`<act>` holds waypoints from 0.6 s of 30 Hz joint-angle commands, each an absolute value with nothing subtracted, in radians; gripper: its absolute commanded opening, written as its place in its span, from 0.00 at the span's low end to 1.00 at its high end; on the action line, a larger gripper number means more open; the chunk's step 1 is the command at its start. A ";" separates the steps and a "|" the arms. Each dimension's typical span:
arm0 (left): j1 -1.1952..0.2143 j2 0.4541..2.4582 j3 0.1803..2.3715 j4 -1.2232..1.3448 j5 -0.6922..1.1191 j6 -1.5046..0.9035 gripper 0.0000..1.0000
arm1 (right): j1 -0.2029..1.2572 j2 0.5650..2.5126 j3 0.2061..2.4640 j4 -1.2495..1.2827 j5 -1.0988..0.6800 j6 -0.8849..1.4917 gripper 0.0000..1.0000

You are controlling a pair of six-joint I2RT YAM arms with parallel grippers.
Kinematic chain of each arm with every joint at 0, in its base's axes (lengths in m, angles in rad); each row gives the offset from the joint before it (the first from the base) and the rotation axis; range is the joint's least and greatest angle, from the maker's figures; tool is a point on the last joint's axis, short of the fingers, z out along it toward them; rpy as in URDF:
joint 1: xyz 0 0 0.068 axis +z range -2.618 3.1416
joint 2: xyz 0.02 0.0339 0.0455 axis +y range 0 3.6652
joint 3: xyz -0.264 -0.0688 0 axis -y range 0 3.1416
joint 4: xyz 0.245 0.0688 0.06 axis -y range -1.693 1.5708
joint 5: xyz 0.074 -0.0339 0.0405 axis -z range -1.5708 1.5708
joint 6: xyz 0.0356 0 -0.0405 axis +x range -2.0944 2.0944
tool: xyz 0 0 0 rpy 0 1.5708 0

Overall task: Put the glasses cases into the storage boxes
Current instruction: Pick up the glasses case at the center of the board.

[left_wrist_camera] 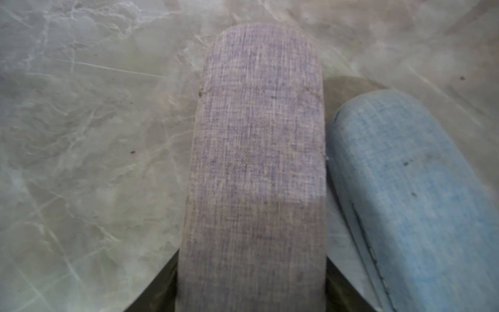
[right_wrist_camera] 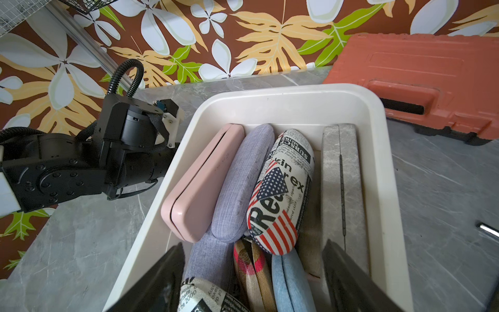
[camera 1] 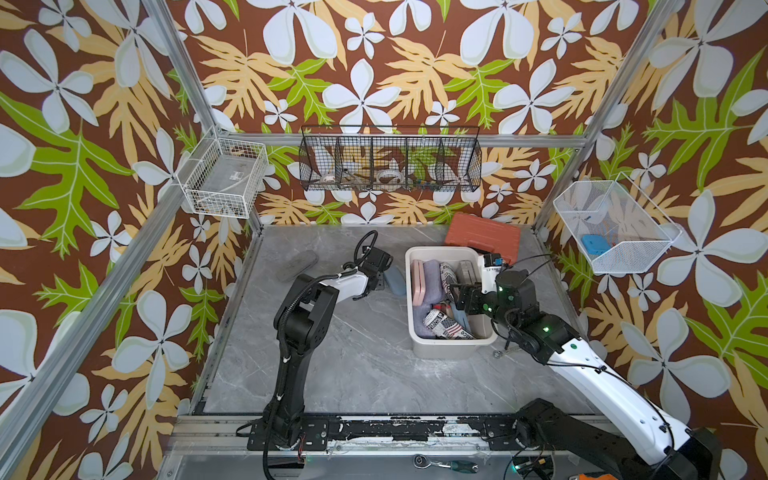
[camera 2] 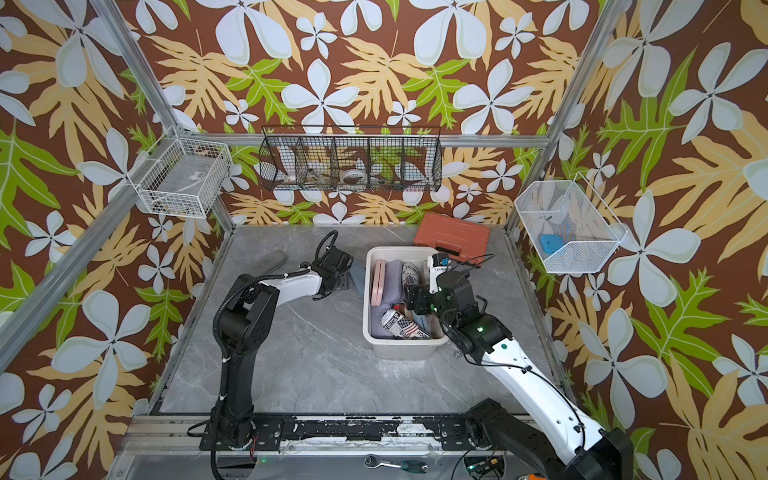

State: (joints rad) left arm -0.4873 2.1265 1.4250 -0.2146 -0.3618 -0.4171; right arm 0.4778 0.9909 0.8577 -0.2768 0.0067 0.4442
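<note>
Left jaws straddling lavender case (left_wrist_camera: 255,162) lengthwise, grip unclear; tub (camera 1: 446,348) at 3 o'clock, right jaws hanging released above.

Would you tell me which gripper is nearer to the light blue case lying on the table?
Left. The left gripper hangs right beside the light blue case; the right gripper is farther off, over the tub.

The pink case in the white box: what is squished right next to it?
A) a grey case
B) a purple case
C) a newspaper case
B: the lavender case lies right against the pink case in the tub, the newspaper case beyond it.
</note>
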 commanded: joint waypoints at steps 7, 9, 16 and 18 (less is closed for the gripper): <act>-0.485 1.964 1.290 -0.166 -0.398 -0.433 0.60 | 0.479 0.992 0.866 -0.258 0.002 0.460 0.79; -0.485 1.909 1.230 -0.137 -0.379 -0.451 0.60 | 0.480 0.997 0.871 -0.259 -0.006 0.460 0.79; -0.503 1.724 1.024 -0.021 -0.329 -0.496 0.60 | 0.482 1.008 0.878 -0.254 -0.029 0.468 0.76; -0.517 1.660 0.963 0.025 -0.307 -0.504 0.60 | 0.484 1.009 0.881 -0.250 -0.034 0.472 0.75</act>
